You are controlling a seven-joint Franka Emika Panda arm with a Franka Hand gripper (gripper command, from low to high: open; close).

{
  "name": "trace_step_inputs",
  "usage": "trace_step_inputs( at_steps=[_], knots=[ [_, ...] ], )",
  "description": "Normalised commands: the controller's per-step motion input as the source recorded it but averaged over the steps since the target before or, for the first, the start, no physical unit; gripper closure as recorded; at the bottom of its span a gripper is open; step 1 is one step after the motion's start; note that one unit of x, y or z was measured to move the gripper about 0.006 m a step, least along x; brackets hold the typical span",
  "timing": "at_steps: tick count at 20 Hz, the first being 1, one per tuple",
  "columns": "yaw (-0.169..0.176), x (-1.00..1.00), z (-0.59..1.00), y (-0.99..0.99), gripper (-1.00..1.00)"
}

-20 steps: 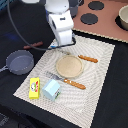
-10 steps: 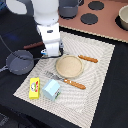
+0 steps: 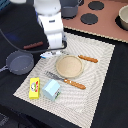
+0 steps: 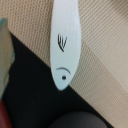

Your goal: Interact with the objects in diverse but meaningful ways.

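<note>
My gripper hangs at the placemat's left edge in the exterior view, right over the white-and-blue toy fish; its fingers are too blurred to read. In the wrist view the toy fish shows as a long white piece with dark marks, lying across mat and black table. The dark grey frying pan sits on the exterior view's left of the toy fish, its grey handle pointing left. The yellow box and the pale blue carton stand at the mat's near corner.
A tan plate lies mid-mat, with an orange-handled utensil in front of it and another orange-handled utensil beside it. A toy stove top with dark burners and pots lies behind.
The arm has swung toward the exterior view's left, ending over the toy fish. The other objects on the mat have not moved.
</note>
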Motion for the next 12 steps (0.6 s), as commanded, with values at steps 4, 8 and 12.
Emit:
trace_step_inputs(
  at_steps=[4, 8, 12],
  knots=[
    [0.000, -0.90, 0.05, 0.27, -1.00],
    [0.000, -0.93, -0.15, 0.16, -1.00],
    [0.000, -0.93, -0.36, -0.04, -1.00]
  ],
)
